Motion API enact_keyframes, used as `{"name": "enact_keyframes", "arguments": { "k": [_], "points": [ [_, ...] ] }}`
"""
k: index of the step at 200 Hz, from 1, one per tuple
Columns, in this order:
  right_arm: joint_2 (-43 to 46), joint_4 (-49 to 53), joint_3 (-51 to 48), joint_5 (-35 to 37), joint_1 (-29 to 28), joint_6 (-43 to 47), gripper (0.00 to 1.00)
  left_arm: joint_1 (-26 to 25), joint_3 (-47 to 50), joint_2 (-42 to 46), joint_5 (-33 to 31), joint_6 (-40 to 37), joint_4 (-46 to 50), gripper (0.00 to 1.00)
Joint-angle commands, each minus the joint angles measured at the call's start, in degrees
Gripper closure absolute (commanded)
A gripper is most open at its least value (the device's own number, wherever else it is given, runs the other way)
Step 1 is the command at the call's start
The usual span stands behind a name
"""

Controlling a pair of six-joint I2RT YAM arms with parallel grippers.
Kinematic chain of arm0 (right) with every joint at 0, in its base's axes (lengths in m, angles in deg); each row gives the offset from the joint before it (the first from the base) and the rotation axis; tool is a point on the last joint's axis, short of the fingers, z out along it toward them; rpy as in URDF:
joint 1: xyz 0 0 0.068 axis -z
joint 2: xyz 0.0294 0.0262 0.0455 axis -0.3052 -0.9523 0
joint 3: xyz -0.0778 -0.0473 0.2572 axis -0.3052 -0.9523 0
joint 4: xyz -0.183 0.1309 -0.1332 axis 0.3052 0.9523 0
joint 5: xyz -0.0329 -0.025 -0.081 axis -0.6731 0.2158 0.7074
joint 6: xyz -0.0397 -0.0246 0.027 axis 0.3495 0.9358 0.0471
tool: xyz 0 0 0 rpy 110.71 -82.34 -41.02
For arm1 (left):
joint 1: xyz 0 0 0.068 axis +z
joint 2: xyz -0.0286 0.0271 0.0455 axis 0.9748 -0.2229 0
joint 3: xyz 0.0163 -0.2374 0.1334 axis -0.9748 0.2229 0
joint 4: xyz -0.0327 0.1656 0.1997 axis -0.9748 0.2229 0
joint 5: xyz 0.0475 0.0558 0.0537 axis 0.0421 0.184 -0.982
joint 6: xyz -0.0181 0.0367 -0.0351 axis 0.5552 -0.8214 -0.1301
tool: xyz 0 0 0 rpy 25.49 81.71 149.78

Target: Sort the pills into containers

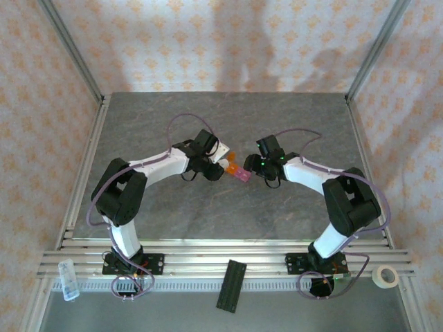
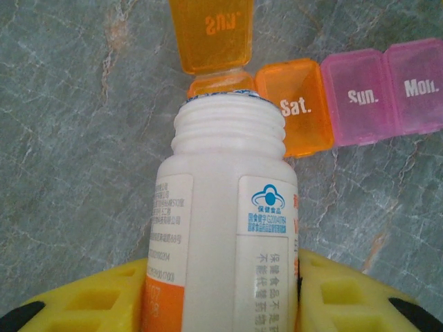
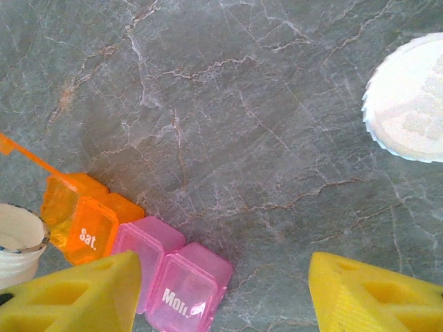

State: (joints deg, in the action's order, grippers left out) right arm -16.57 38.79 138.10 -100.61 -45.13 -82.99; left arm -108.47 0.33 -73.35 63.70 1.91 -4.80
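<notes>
Spillage is looming: left gripper, clamping white plastic pill bottle, is aiming at narrow open orange compartment of translucent orange-and-pink container strip mid-table; right gripper is hovering, jaws apart.

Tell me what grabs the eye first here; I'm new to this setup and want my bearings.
A white bottle, uncapped and clamped in the left pincer, is tipped with its mouth at the open orange compartment of a pill box mid-table. The pink compartments are shut, and a white cap lies apart on the table.
</notes>
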Motion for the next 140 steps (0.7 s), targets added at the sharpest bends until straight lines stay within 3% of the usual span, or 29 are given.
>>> {"name": "enact_keyframes", "arguments": {
  "k": [1,140],
  "points": [
    [-0.78,-0.46,0.47,1.24,-0.50,-0.79,0.35,0.40,-2.43,-0.88,-1.51,-1.67,4.18,1.00],
    [-1.24,-1.03,-0.15,1.16,-0.69,-0.97,0.35,-0.44,-8.79,-4.13,-2.82,-2.00,10.29,1.00]
  ]
}}
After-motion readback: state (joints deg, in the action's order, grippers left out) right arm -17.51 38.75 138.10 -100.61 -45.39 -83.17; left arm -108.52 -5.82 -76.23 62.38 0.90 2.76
